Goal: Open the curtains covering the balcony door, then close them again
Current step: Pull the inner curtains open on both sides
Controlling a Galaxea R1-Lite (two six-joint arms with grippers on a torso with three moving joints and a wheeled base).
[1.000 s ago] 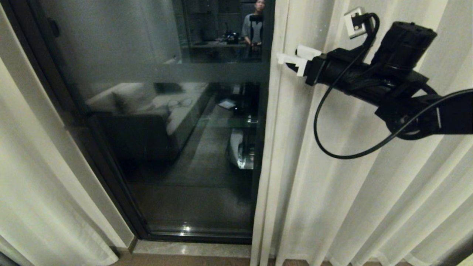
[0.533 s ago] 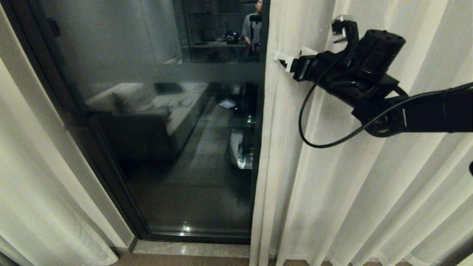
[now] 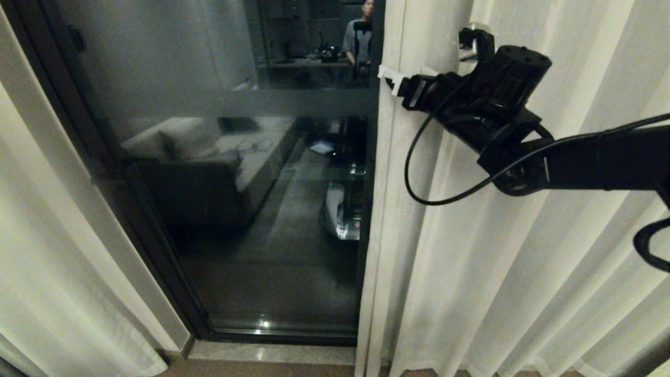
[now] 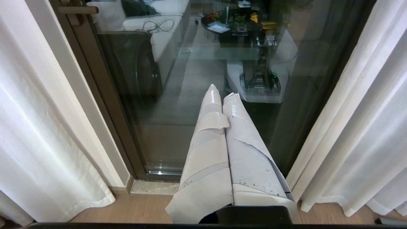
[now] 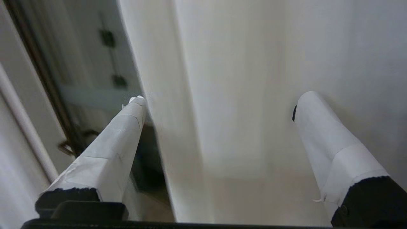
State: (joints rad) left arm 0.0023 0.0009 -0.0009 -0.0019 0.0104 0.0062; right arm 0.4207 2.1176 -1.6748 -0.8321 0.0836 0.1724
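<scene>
My right gripper (image 3: pixel 390 81) is raised at the inner edge of the right curtain (image 3: pixel 471 251), jaws released and spread wide; in the right wrist view the two taped fingers (image 5: pixel 111 152) straddle that edge fold without clamping it. My left gripper (image 4: pixel 222 95) is clenched on nothing, facing the balcony door (image 3: pixel 235 183). The dark glass stands exposed between the right curtain and the left curtain (image 3: pixel 52 262).
</scene>
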